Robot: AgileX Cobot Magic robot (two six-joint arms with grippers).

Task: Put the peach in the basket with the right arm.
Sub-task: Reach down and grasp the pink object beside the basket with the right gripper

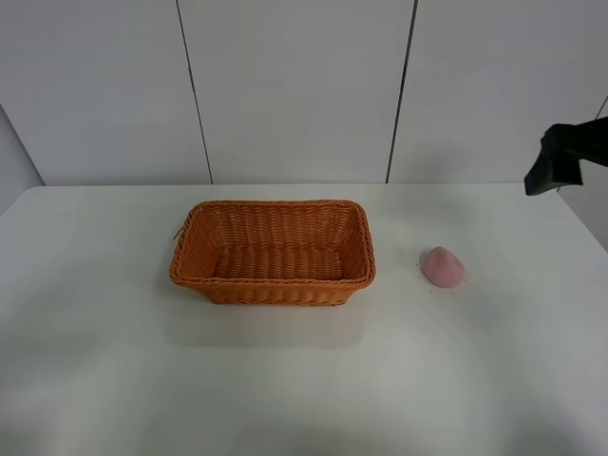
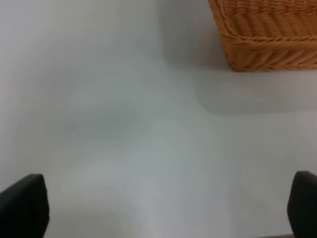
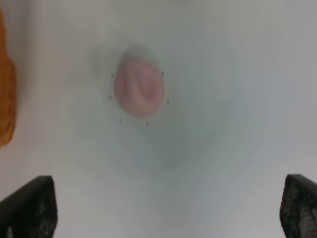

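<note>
The peach (image 1: 443, 266) is seen lying on the table (image 1: 114, 370), between the basket (image 1: 275, 291) and the table's right edge, near the basket's right wall but apart from it. The basket is set about midway between the left and right edges. The right arm (image 1: 568, 157) is held high by the far right corner. The fingers of the right gripper (image 3: 163, 210) are spread wide apart with nothing between them, and the peach is framed ahead of them. The left gripper (image 2: 163, 210) is likewise opened wide, over bare table by a corner of the basket.

The step in hand is judged to be the reach. It is best done by lowering the open fingers so that the peach is centred between them. The widest part should be taken rather than the pointed tip, since a rounded fruit may be rolled away if one finger is set down first.
</note>
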